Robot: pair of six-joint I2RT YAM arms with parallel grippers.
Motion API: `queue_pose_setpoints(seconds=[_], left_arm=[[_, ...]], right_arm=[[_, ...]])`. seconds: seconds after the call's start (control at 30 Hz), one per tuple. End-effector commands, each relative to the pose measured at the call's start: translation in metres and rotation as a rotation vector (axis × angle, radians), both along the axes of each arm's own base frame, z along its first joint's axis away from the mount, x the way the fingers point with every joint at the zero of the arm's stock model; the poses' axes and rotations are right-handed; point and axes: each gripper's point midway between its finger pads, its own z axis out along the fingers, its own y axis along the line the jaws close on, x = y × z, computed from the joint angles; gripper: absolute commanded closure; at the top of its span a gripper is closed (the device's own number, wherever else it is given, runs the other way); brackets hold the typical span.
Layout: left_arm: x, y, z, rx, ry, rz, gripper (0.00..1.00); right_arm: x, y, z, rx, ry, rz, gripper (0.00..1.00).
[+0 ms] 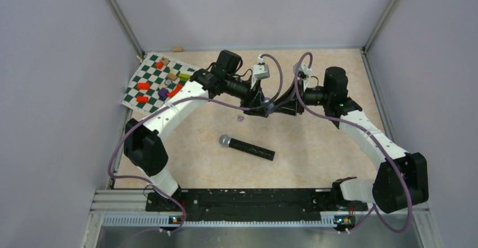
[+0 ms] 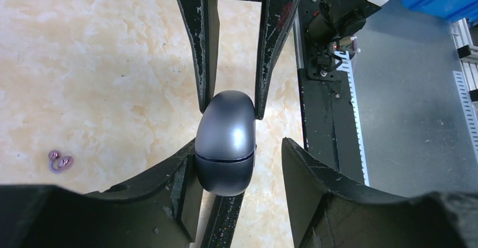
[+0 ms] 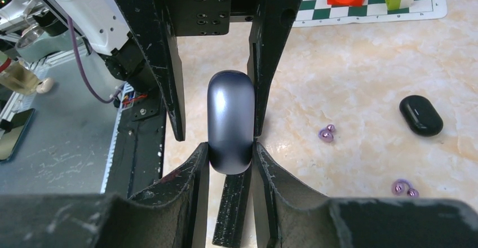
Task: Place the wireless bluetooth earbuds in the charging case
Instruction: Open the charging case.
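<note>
A: Arms first: why do the left arm [image 1: 169, 113] and the right arm [image 1: 366, 129] meet nose to nose over the table [image 1: 315, 141]?

B: To share one thing. They hold the charging case [image 2: 225, 141] in the air beyond the microphone [image 1: 246, 147]. I'd judge one is meant to steady it while the other works the lid.

A: Both gripping?

B: No. The right jaws are clamped on both flanks of the case. The left jaws stand spread: one finger [image 2: 166, 189] touches the case, the other [image 2: 327, 191] is apart from it.

A: How does the case lie?

B: Its long axis runs from one wrist to the other, and the microphone's handle shows beneath it in both wrist views. The lid seam cuts across it nearer the left arm's end, and it looks closed.

A: And the smaller things?

B: A black oval pod [image 3: 421, 115] rests on the table beyond the microphone, perhaps a second case. The purple earbuds [image 3: 326, 133] lie loose on the table, also beyond the microphone, one just beside that pod [image 3: 405, 189]. None is in the case, and I see no black ones
</note>
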Motion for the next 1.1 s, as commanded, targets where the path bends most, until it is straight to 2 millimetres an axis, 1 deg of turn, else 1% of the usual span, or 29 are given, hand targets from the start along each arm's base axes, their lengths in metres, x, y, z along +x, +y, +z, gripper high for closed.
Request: queue_pose_setpoints(seconds=[0.0,0.2,0.57,0.9,1.07], left_arm=[[-0.010,0.004,0.022,-0.046,-0.022,-0.014,0.42],[-0.008,0.004,0.023,-0.047,-0.020,0.000,0.40],[0.001,0.002,0.023,-0.050,-0.006,0.042,0.47],[0.000,0.002,0.026,-0.065,0.006,0.040,0.51],[-0.002,0.002,0.028,-0.070,0.007,0.033,0.51]], right_arm=[[0.007,-0.007,0.017,0.036,-0.061,-0.029,0.84],[0.005,-0.006,0.017,0.043,-0.053,-0.013,0.84],[0.004,-0.006,0.017,0.047,-0.050,-0.009,0.84],[0.005,-0.005,0.014,0.047,-0.031,-0.003,0.84],[0.004,-0.005,0.012,0.047,-0.025,0.004,0.84]])
